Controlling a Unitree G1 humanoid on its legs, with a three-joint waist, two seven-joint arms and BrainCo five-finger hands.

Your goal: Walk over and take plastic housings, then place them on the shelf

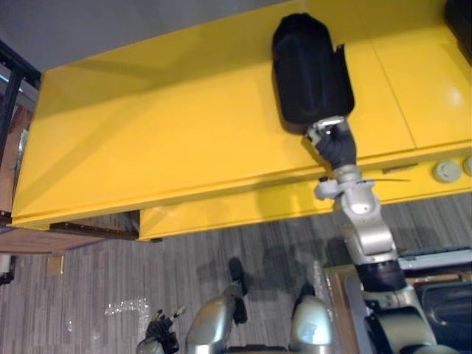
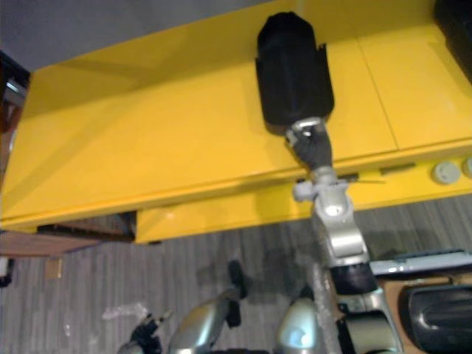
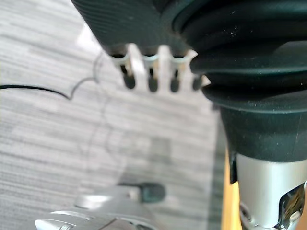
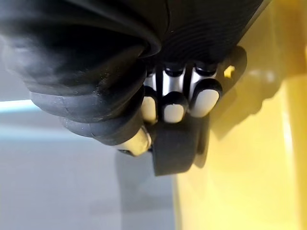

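Observation:
A large black plastic housing [image 1: 310, 70] lies on the yellow shelf top [image 1: 162, 125], toward its right half. My right hand [image 1: 335, 144] reaches up from below and grips the housing's near end. In the right wrist view its fingers [image 4: 172, 100] are curled over a black edge of the housing [image 4: 175, 146], with yellow shelf behind. My left hand [image 1: 162, 330] hangs low beside me over the grey carpet, its fingers [image 3: 151, 72] relaxed and holding nothing.
A second black housing [image 2: 453, 26] sits at the shelf's far right corner. Another black housing [image 2: 439, 313] rests on a brown surface at lower right. Round grey knobs [image 1: 447, 171] stud the shelf's front edge. Wooden furniture [image 1: 44, 240] stands at left.

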